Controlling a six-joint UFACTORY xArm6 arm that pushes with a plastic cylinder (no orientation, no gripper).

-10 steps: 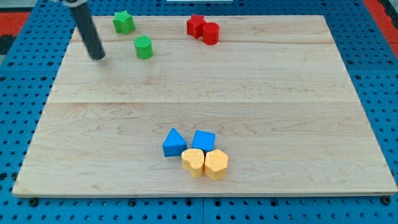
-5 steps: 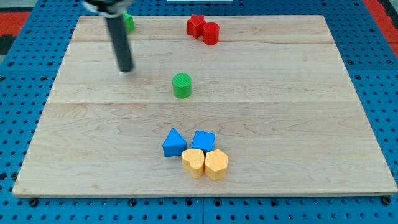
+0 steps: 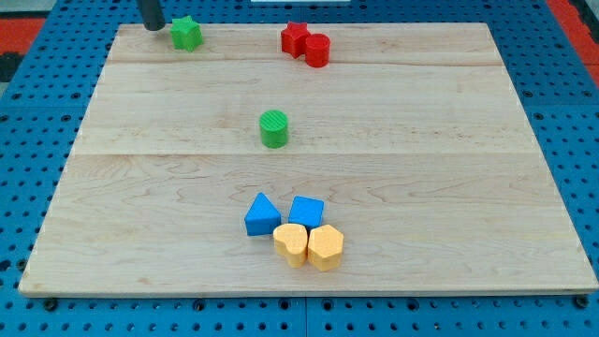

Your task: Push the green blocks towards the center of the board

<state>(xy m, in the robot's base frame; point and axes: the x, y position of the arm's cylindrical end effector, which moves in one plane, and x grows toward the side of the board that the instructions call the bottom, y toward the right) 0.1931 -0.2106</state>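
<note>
The wooden board (image 3: 393, 131) carries no readable writing or label. Near its middle stands the green cylinder (image 3: 274, 128). The green star (image 3: 186, 33) sits at the view's top left edge, with my tip (image 3: 153, 26) just to its left, close beside it; I have no gripper to open or close. Red blocks (image 3: 307, 43) sit at top, blue and yellow blocks (image 3: 294, 231) near the bottom.
</note>
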